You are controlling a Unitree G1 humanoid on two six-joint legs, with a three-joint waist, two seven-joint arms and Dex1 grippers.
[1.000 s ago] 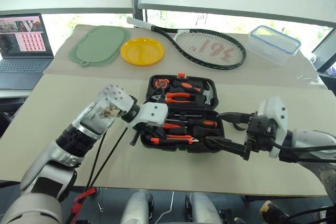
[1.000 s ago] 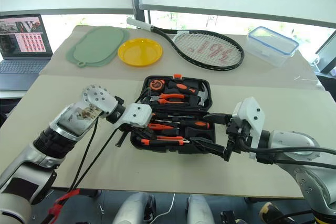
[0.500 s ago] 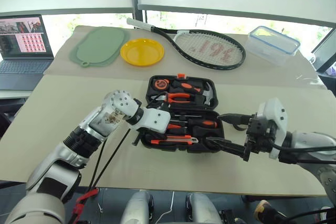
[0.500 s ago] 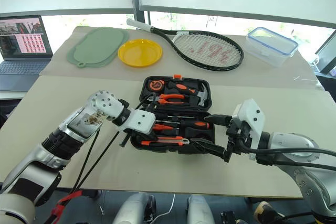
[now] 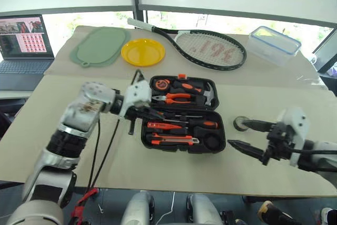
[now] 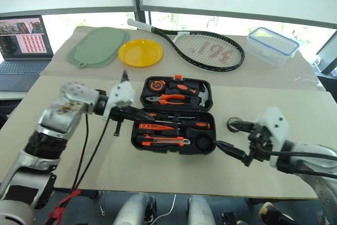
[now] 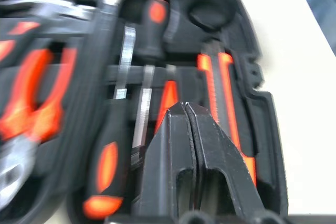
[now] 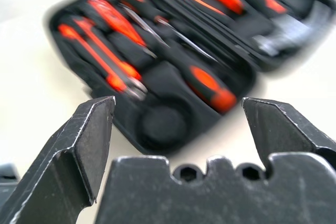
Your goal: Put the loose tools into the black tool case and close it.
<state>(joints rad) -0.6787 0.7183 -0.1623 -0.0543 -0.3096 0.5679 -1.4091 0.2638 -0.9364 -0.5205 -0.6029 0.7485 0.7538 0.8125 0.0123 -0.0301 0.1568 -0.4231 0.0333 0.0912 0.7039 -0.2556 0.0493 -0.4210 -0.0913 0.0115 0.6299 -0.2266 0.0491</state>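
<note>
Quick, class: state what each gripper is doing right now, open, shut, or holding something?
Left gripper: shut, holding nothing, over the black tool case.
Right gripper: open, empty, beside the small dark tape roll on the table.

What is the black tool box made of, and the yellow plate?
The black tool case looks like hard moulded plastic, matte, since it has tool-shaped hollows pressed into it. The yellow plate is probably plastic too: one bright even colour with a smooth, slightly shiny surface, though the look alone can't settle it.
</note>
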